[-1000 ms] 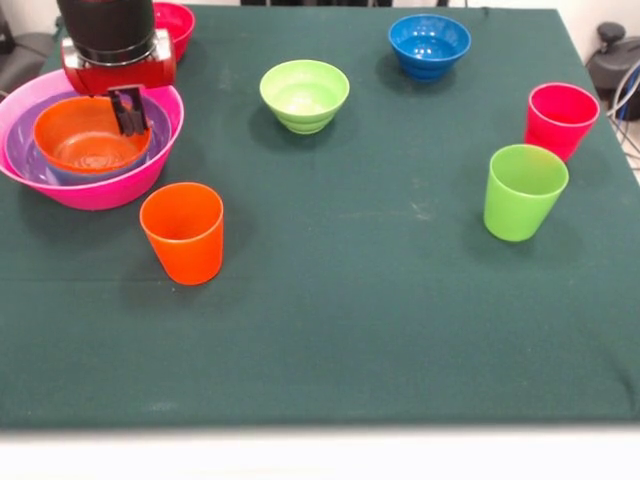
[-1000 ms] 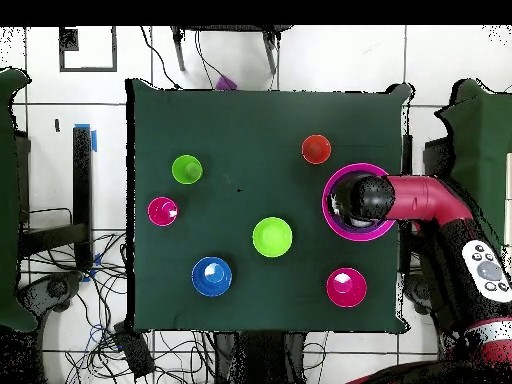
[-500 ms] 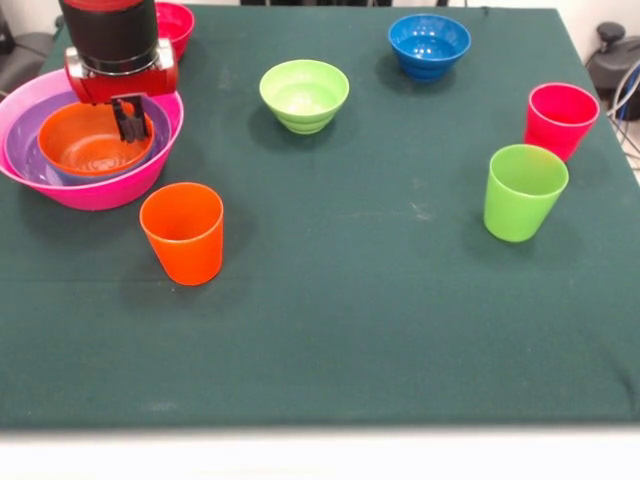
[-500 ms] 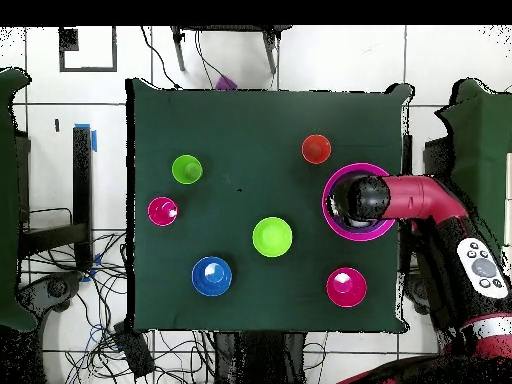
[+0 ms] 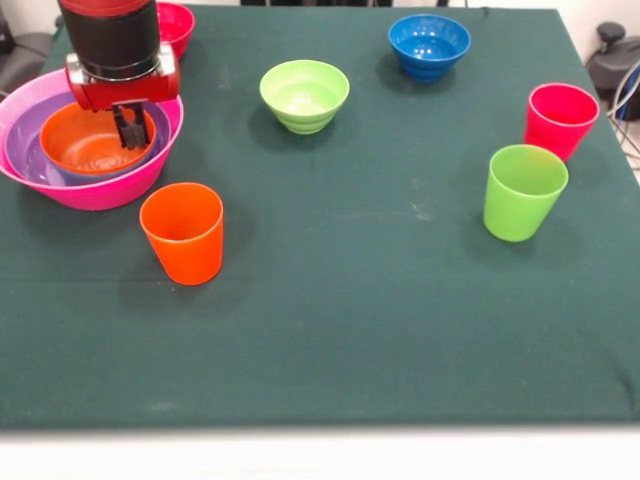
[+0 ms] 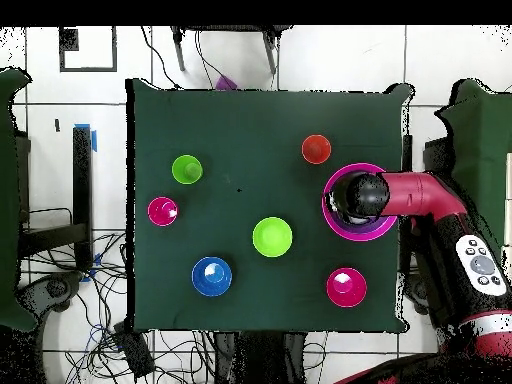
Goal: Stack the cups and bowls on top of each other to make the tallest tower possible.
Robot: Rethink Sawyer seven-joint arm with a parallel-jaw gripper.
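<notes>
**Three bowls nested, most pieces still loose**

Nearest to us in the front view stands the orange cup (image 5: 183,231), upright and alone, just in front of the tower. At about the same depth, well apart on the other side, is the green cup (image 5: 523,190), and just behind it the red cup (image 5: 560,118). None of the cups is stacked yet.

Next comes the tower (image 5: 90,140): the pink bowl (image 5: 95,190) as base, the purple bowl (image 5: 25,150) inside it, and the orange bowl (image 5: 85,140) inside that one. A thin bluish edge shows under the orange bowl, but we cannot tell if it is another bowl. The gripper (image 5: 130,125) reaches down into the orange bowl, near its rim. Its dark fingers look close together and hold nothing, as far as we can see.

Further back, the green bowl (image 5: 304,94) sits free in the middle, then the blue bowl (image 5: 429,44), and the red bowl (image 5: 172,22) partly hidden behind the arm. In our judgement the task is less than half done: three bowls and three cups remain.

Compared with one second ago, the gripper has come down a little into the orange bowl and moved slightly sideways; all loose pieces stayed where they were.
</notes>
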